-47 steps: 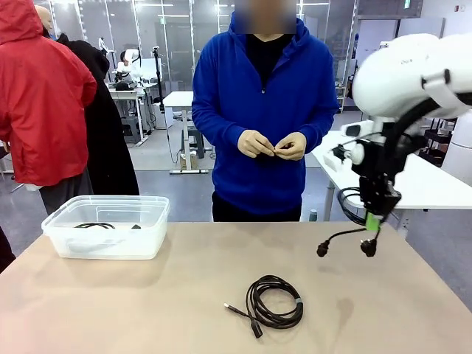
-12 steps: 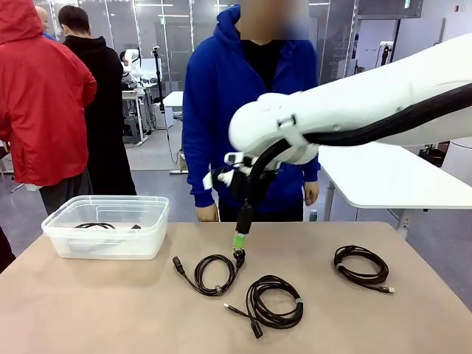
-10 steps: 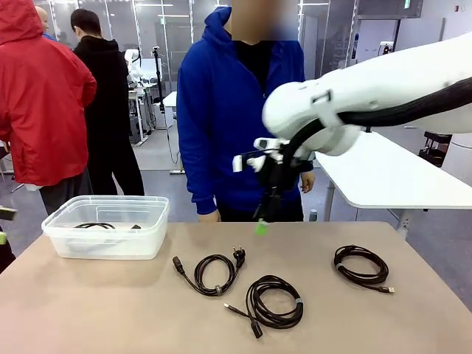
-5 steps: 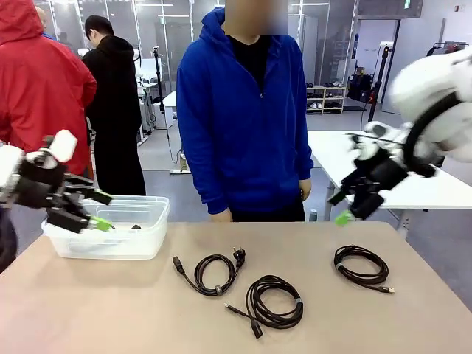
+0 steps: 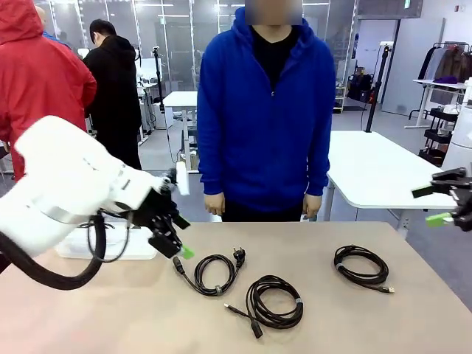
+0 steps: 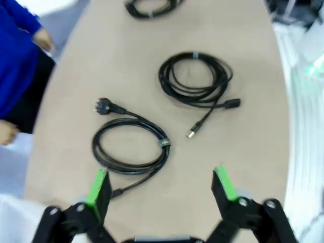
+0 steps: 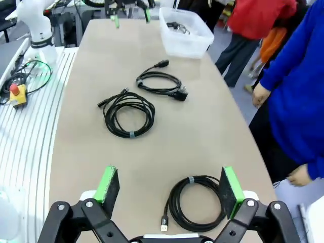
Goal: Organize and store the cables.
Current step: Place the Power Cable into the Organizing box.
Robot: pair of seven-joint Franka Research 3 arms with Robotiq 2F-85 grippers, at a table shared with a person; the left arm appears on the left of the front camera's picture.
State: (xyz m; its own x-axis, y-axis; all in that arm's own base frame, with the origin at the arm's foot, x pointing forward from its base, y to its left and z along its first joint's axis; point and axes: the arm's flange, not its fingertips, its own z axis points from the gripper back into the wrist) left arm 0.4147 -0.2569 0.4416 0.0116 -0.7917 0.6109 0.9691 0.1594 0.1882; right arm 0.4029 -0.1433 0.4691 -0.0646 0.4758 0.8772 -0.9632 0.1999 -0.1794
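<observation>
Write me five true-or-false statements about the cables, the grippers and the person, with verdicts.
1. The left cable, middle cable and right cable lie coiled on the table. True.
2. The left gripper grips the left cable. False: it is open and empty, near it.
3. The right gripper is open. True.
4. The clear bin is empty. False: a black cord lies inside.
5. The person's hands rest on the table. False: they hang at the person's sides.
</observation>
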